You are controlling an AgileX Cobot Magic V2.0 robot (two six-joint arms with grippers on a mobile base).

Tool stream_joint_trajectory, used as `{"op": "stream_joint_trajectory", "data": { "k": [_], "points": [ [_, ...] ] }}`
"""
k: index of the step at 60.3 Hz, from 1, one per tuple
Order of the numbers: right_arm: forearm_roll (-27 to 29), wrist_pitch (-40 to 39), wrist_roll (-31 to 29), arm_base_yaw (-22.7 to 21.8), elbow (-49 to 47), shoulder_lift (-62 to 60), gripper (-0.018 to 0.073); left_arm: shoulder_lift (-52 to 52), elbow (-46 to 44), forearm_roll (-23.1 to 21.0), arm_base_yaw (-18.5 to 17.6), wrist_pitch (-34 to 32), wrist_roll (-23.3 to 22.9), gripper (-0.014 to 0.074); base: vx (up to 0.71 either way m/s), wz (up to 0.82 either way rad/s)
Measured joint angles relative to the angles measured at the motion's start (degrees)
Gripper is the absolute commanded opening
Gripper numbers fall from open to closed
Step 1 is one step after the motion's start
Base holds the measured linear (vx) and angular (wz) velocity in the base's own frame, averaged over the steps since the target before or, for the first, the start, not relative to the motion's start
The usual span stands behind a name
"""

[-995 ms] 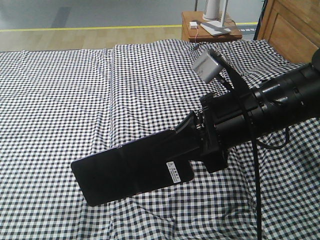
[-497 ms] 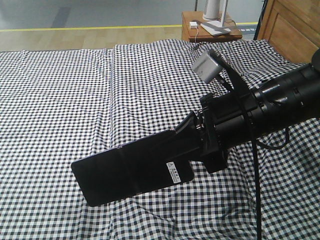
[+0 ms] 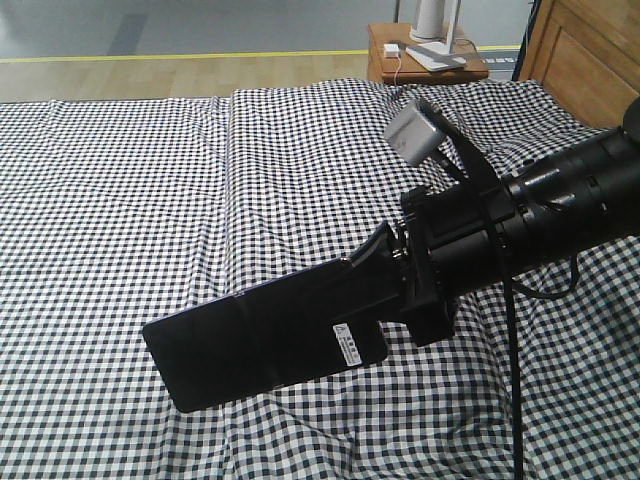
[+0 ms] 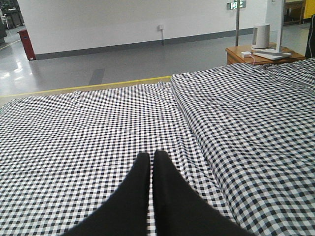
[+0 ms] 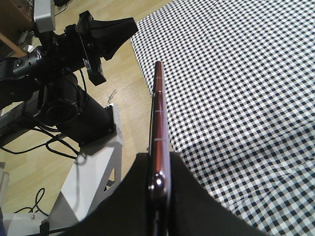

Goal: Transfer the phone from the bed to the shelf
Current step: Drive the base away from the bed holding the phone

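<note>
In the front view the right arm (image 3: 560,200) comes in from the right edge as a thick black tube, lying nearly level and sloping a little down toward the left. A grey camera box (image 3: 415,130) sits on top of its wrist. The right claw (image 3: 362,285) points left and slightly down and is clamped on one short end of the phone (image 3: 255,345), the end with the white sticker (image 3: 347,347). Its fingers (image 3: 372,255) press on the two flat faces. The phone juts from the claw toward the lower left of the frame, glossy face to the camera, held in the air over the checked bed (image 3: 130,170). The right wrist view shows the phone (image 5: 158,113) edge-on, its pinkish rim running up the middle of the frame from between two black fingers (image 5: 197,206) at the bottom. The bed (image 5: 236,73) fills the right side and wooden floor the left. In the upper left of that view the left arm (image 5: 49,54) reaches toward the bed's edge, its left claw (image 5: 130,24) drawn to a point. The left wrist view has the left claw (image 4: 150,156) low in the centre. Its two tapered fingers (image 4: 133,191) are closed against each other with only a hairline slit and nothing between them, aimed out across the bed (image 4: 88,128). A small brown counter (image 4: 256,51) stands at the upper right.
</note>
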Motion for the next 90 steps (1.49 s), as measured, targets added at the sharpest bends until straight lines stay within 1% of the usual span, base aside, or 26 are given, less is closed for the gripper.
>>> {"op": "stream_joint_trajectory", "data": {
  "k": [28,90],
  "points": [
    [0.0,-0.1,0.0,0.0,0.0,0.0,-0.0001,0.0,0.0,0.0,0.0,0.0,0.0,0.0001,-0.06,0.23],
    [0.0,0.0,0.0,0.0,0.0,0.0,-0.0001,0.0,0.0,0.0,0.0,0.0,0.0,0.0001,-0.13,0.50]
  ]
}}
